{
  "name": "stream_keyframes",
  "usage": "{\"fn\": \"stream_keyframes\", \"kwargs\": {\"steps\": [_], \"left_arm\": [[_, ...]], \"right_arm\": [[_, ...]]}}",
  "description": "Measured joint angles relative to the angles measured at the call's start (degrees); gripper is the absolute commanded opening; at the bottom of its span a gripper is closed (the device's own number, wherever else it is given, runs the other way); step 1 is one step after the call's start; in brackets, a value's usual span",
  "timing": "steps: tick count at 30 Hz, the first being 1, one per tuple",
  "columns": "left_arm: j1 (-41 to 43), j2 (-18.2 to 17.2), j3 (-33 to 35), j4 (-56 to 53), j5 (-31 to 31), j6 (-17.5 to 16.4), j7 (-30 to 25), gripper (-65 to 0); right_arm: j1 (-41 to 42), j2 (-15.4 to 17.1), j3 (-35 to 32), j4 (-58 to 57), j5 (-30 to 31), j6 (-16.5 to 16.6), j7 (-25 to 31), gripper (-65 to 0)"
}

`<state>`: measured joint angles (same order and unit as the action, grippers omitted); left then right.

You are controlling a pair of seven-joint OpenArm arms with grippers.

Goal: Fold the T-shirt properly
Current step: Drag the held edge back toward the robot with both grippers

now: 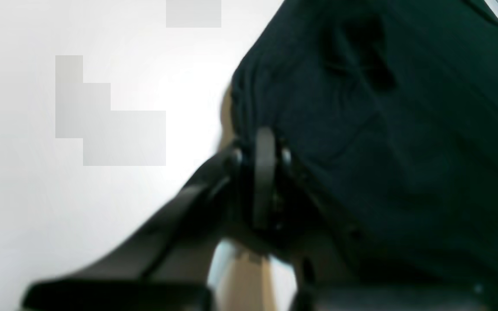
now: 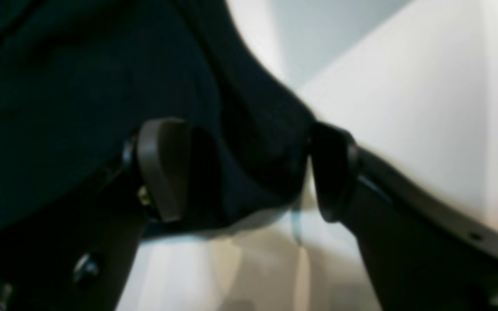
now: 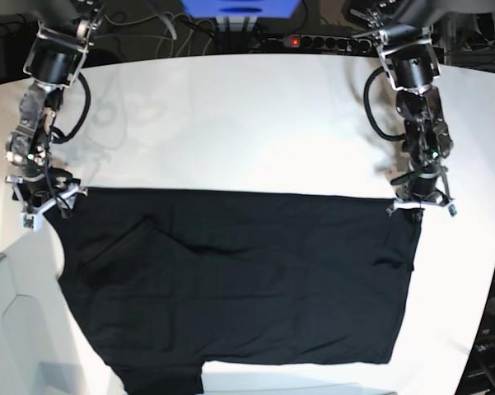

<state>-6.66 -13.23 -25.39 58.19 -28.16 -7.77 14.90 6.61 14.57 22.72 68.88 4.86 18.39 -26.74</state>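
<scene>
The black T-shirt [image 3: 239, 271] lies spread flat on the white table [image 3: 231, 115], plain side up, with a folded upper edge running straight between both arms. At the shirt's upper right corner in the base view, my left gripper [image 3: 418, 200] is shut on the cloth. In the left wrist view its fingers [image 1: 266, 172] are pressed together on the edge of the T-shirt [image 1: 383, 129]. My right gripper [image 3: 43, 204] stands at the upper left corner. In the right wrist view this gripper [image 2: 249, 172] is open, with a fold of the T-shirt [image 2: 59, 86] lying between its two fingers.
A power strip [image 3: 313, 39] with a red light, cables and a blue object [image 3: 239, 6] sit behind the table's far edge. The shirt's long lower edge stops short of the table's near edge. Bare white tabletop lies beyond the shirt, between the two arms.
</scene>
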Motion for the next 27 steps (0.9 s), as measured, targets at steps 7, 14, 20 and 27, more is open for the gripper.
{"fn": "stream_keyframes", "kwargs": {"steps": [7, 14, 20, 27], "left_arm": [[0.94, -0.11, 0.0, 0.04, -0.46, -0.63, -0.81, -65.0], [2.89, -0.26, 0.0, 1.07, -0.63, -0.9, -1.53, -65.0], [6.82, -0.24, 0.0, 4.7, -0.85, -1.07, -1.84, -65.0], [14.03, -0.07, 0.0, 13.03, -0.39, -0.04, 0.04, -65.0]], "right_arm": [[-2.05, 0.04, 0.0, -0.11, 1.18, -0.15, 2.27, -27.0], [-2.93, -0.11, -0.17, 0.2, 1.62, 0.48, 2.62, -57.8], [-4.81, 0.17, -0.15, 0.85, 1.64, 0.68, 4.15, -65.0], [-9.11, 0.35, -0.11, 5.11, 1.22, 0.68, 3.39, -65.0]]}}
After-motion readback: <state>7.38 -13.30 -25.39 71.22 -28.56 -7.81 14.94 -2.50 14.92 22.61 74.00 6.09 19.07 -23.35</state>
